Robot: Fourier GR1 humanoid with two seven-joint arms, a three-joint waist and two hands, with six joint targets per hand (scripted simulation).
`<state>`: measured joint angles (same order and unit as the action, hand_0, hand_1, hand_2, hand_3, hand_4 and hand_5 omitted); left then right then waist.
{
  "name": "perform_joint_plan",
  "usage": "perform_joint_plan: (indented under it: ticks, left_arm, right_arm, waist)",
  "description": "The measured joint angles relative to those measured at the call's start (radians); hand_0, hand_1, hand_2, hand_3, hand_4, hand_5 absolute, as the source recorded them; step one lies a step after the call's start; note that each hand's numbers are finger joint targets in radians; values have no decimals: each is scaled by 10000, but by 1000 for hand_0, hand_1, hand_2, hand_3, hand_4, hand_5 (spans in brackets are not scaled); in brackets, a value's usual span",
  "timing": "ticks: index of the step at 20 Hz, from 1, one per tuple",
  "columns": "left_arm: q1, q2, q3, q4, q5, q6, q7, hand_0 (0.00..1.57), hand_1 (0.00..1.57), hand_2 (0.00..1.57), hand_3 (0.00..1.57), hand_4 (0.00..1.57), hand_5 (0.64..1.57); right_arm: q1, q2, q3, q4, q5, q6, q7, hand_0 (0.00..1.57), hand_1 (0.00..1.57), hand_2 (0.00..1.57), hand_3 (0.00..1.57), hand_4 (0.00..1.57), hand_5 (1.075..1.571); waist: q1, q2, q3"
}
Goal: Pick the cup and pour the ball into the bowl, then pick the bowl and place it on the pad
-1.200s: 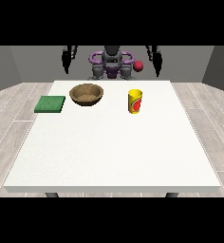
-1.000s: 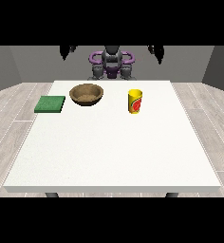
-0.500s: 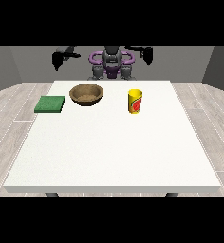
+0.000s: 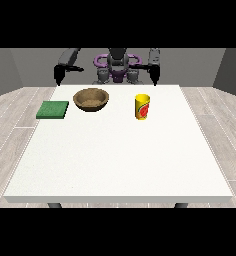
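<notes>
A yellow cup (image 4: pixel 142 106) with a red mark stands upright on the white table (image 4: pixel 120 160), right of centre at the back. No ball shows from this side. A brown wooden bowl (image 4: pixel 91 99) sits to the cup's left, and a flat green pad (image 4: pixel 53 109) lies left of the bowl. Both hands hang in the air behind the table's far edge, holding nothing. The hand at the view's left (image 4: pixel 58 76) is above and behind the pad. Behind the cup, and well apart from it, is the hand at the view's right (image 4: pixel 154 75).
The robot's torso (image 4: pixel 117 67) stands behind the middle of the far edge. All three things sit in the table's back third. A grey plank floor surrounds the table.
Both arms have swung from raised near the shoulders down, so the hands now hang lower. A small red thing seen earliest near the robot no longer shows.
</notes>
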<state>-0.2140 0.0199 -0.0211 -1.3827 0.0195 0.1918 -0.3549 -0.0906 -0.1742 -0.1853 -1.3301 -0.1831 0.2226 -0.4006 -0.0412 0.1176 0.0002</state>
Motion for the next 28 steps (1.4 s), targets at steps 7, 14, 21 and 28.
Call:
perform_joint_plan:
  ticks: [7,14,21,28]
  left_arm:
    - [-1764,483,1039,1360,288,-86,-772,0,0,0,0,0,1449]
    - [-2730,969,1937,3252,529,-283,-2175,0,0,0,0,0,1412]
    - [-3492,1156,2436,4916,681,-284,-3114,0,0,0,0,0,1394]
    - [-4422,1297,2842,6065,798,-95,-3954,0,0,0,0,0,1458]
  right_arm:
    - [-1020,-254,-287,1312,67,443,-1451,0,0,0,0,0,1548]
    - [-1629,-383,-321,2083,192,713,-2276,0,0,0,0,0,1547]
    - [-1996,-559,-432,2839,172,1046,-2816,0,0,0,0,0,1550]
    - [-2389,-963,-526,3104,157,1471,-3462,0,0,0,0,0,1541]
  waist:
    - [-196,1454,-1]
    - [-478,2263,-2]
    - [-713,2559,-4]
    - [-1083,3303,-47]
